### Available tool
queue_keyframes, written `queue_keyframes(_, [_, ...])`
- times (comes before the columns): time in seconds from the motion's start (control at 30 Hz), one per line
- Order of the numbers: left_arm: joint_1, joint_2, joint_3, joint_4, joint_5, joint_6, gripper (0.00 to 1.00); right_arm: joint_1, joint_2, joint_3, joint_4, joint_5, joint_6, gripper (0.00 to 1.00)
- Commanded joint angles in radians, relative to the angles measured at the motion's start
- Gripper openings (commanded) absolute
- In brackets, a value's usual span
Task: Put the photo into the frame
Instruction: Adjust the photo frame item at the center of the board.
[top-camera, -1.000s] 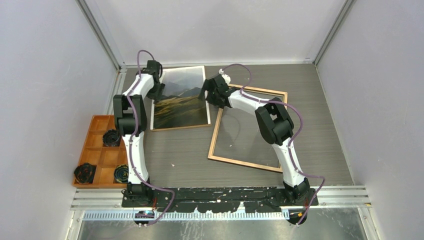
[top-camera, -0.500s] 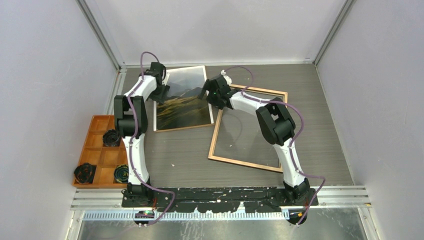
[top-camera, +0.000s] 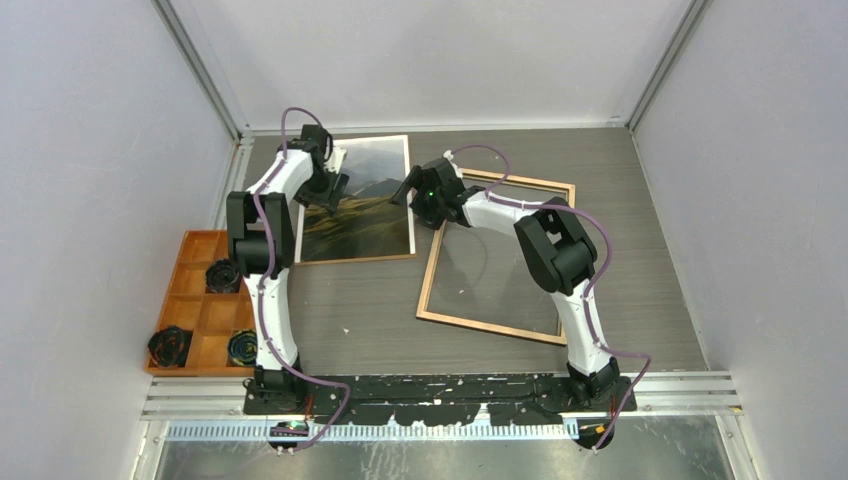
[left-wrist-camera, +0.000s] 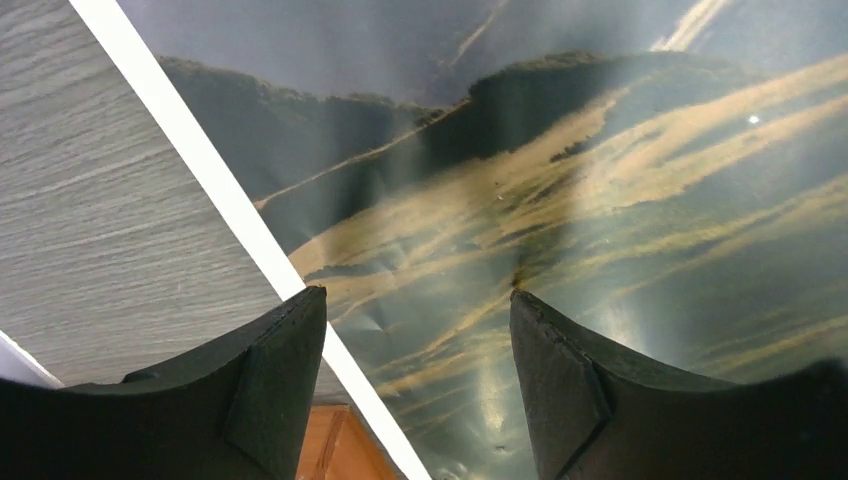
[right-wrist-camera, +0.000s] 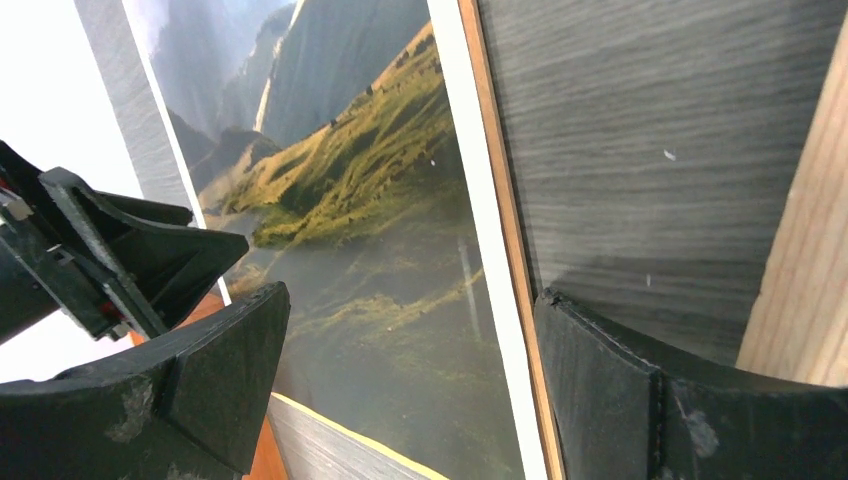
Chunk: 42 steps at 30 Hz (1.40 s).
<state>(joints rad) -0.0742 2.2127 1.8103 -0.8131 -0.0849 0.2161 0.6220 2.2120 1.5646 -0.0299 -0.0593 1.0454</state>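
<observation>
The grey table (top-camera: 650, 260) carries the frame (top-camera: 480, 326) right of centre, lying wood side up. Its long axis runs from near to far, with the far end leaning a little to the right. The photo (top-camera: 365, 225) lies flat just left of it at the far left of the table, apart from the frame. Its long axis also runs near to far, sky at the far end and hills nearer. An orange tray (top-camera: 205, 315) sits at the left edge. The left pincer (left-wrist-camera: 415, 300) stands open, fingers down at the print's left edge. The right pincer (right-wrist-camera: 412, 295) gapes wide astride the photo's right border. Since a second ago the left pincer has shifted a little to the right, still at the photo's left edge, and the photo's near edge has swung slightly left.
</observation>
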Motion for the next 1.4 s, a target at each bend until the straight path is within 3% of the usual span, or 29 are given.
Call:
queue_keyframes(0.0, [0.023, -0.099, 0.062, -0.058, 0.050, 0.008, 0.70, 0.018, -0.062, -0.023, -0.101, 0.043, -0.035, 0.96])
queue_keyframes(0.2, [0.085, -0.044, 0.102, 0.034, -0.225, 0.019, 0.67, 0.018, -0.065, -0.045, -0.099, 0.051, -0.038, 0.96])
queue_keyframes(0.43, [0.137, 0.023, 0.048, 0.135, -0.323, 0.003, 0.58, 0.019, -0.073, -0.061, -0.092, 0.049, -0.039, 0.94])
queue_keyframes(1.37, [0.031, 0.003, -0.063, 0.182, -0.224, -0.007, 0.58, 0.019, -0.032, -0.081, -0.035, -0.014, 0.009, 0.90])
